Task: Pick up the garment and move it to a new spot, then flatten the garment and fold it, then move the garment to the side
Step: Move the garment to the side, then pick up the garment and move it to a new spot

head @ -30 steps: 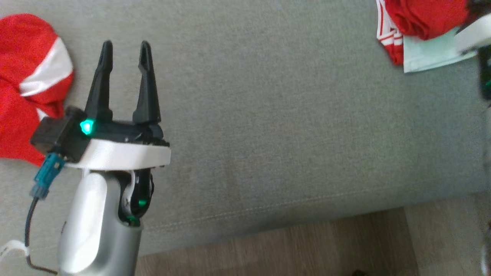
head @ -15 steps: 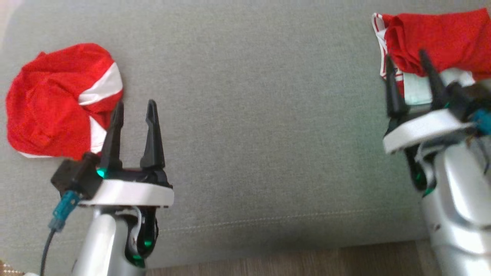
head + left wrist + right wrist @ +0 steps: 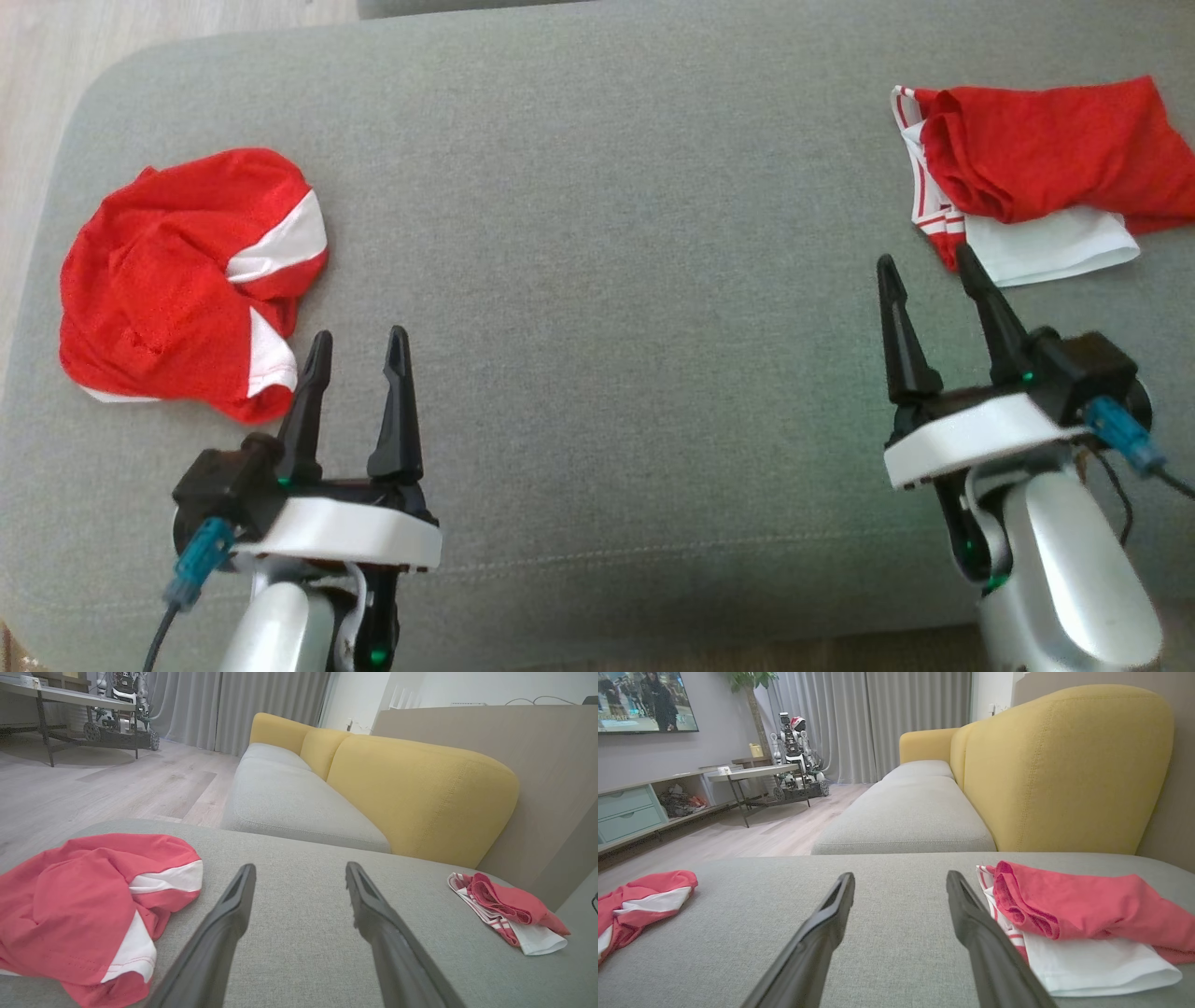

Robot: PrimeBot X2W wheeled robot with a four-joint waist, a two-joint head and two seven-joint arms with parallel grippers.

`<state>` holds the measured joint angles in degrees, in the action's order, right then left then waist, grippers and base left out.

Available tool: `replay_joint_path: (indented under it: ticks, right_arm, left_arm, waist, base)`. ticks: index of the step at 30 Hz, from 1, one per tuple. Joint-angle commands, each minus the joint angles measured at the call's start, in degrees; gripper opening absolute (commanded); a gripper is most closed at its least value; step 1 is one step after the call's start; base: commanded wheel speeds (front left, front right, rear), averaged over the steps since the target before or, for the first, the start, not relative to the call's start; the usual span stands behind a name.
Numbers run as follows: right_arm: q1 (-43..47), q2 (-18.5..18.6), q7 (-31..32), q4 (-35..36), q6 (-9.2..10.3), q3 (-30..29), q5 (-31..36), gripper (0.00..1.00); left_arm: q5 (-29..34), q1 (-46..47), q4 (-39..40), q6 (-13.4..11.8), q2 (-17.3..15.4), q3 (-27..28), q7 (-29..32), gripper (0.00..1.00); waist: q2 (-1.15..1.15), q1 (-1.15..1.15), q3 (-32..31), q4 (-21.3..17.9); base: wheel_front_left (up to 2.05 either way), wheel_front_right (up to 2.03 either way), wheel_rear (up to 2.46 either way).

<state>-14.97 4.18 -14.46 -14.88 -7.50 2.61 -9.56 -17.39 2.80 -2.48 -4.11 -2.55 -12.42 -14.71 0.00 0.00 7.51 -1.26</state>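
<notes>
Grey upholstery (image 3: 635, 233) is stretching out beneath us, and we are counting two garments on it and two grippers over it. We are holding our left gripper (image 3: 360, 336) with its fingers spread and nothing between them. The crumpled red-and-white garment (image 3: 177, 280) is lying just beside it, to its left and slightly ahead, its near hem close to the left finger. We are holding our right gripper (image 3: 922, 258) spread and empty too. The folded red-and-white garment (image 3: 1036, 177) is resting just ahead of it, to its right; whether a fingertip is touching it we cannot tell.
</notes>
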Motion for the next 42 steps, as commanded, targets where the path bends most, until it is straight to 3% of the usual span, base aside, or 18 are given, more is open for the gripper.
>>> replay_joint_path:
  ticks: [1, 42]
  right_arm:
    - [-0.4, -0.6, -0.5, 2.4, 0.01, 0.9, 0.1, 1.00]
    - [1.6, -1.3, -0.5, 6.2, 0.01, 0.2, -1.8, 1.00]
  left_arm:
    - [-0.3, 1.4, 1.6, -0.1, -0.3, 1.4, -0.3, 1.00]
    - [0.1, 2.1, 1.7, -0.1, -0.3, 1.0, -0.3, 1.00]
  waist:
    - [0.00, 0.00, -0.2, 0.0]
    - [0.00, 0.00, 0.8, -1.1]
  base:
    - [0.00, 0.00, 0.00]
    - [0.00, 0.00, 0.00]
